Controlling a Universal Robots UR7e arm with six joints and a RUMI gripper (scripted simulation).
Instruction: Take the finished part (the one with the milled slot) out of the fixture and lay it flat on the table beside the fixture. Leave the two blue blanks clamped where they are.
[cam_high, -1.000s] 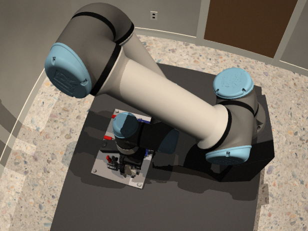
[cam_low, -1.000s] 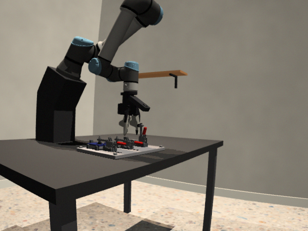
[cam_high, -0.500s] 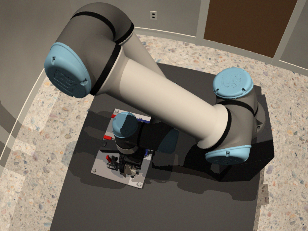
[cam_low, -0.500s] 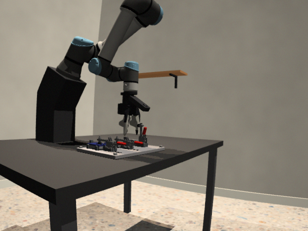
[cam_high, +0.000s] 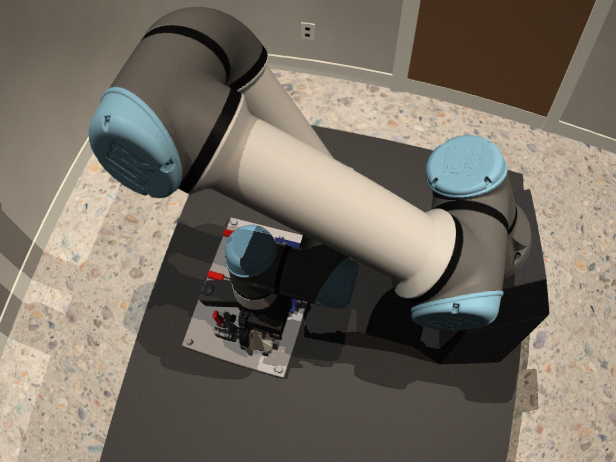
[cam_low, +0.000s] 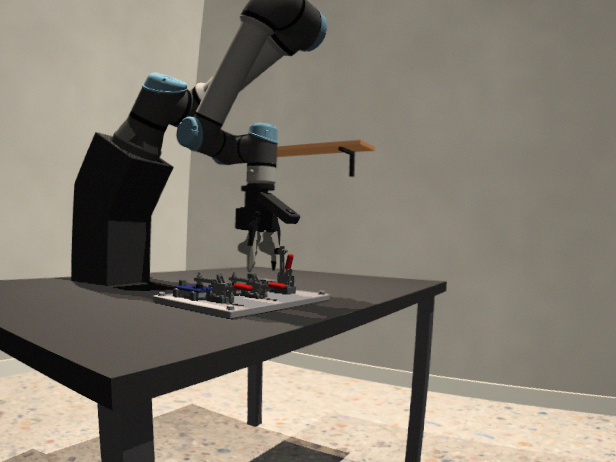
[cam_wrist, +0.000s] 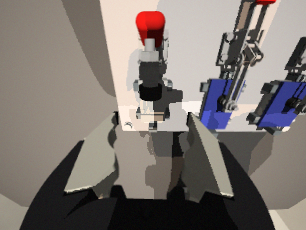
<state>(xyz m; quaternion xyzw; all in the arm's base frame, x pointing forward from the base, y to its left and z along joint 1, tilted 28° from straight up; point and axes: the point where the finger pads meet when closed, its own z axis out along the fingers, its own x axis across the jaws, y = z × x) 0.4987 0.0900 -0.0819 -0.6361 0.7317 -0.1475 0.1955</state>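
Note:
My gripper (cam_wrist: 152, 112) (cam_low: 261, 260) (cam_high: 252, 340) is open and empty. It hangs a little above the near end of the light grey fixture plate (cam_wrist: 112, 60) (cam_low: 305, 298) (cam_high: 197, 336). Straight ahead in the wrist view stands a toggle clamp (cam_wrist: 149, 75) with its red handle (cam_wrist: 150, 24) (cam_low: 289, 261) raised. At its foot lies a small pale part (cam_wrist: 150, 114), partly in shadow; I cannot make out its slot. Two blue blanks (cam_wrist: 217, 102) (cam_wrist: 277, 107) sit under closed clamps to the right. One blue blank (cam_low: 192, 288) shows in the exterior view.
The fixture lies on a black table (cam_low: 150, 340) (cam_high: 350, 400). The other clamps' red handles (cam_low: 243, 286) (cam_high: 216, 275) lie flat. The arm's black pedestal (cam_low: 110, 215) stands at the table's back. A wooden wall shelf (cam_low: 325, 147) hangs behind the arm.

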